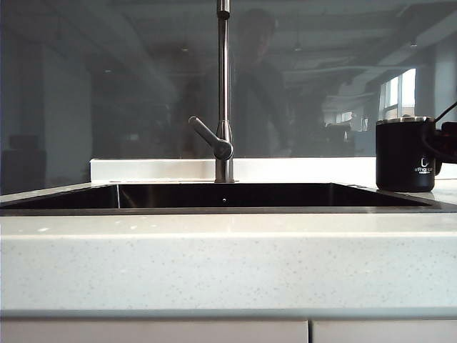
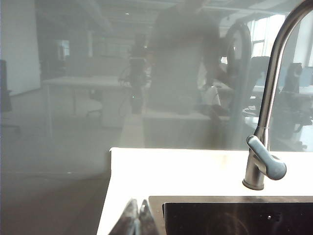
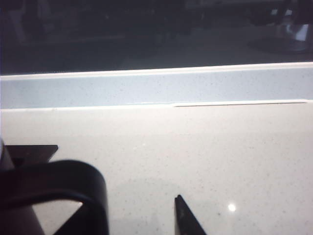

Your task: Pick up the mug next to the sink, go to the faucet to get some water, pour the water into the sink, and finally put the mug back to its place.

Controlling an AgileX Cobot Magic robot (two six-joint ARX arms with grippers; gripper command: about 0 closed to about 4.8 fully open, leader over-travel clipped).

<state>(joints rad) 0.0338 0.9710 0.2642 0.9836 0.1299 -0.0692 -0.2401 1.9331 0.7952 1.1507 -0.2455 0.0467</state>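
While the mug [image 1: 405,154] stands upright on the worktop [image 1: 228,257] at three o'clock of the sink [image 1: 214,196], its handle [image 3: 58,188] lies near the right hand [image 3: 142,215], fingers partly open and empty. The left hand [image 2: 137,220], pressed together, hovers at nine o'clock of the faucet [image 1: 223,93]. A misjudged approach could nudge the mug toward the basin.
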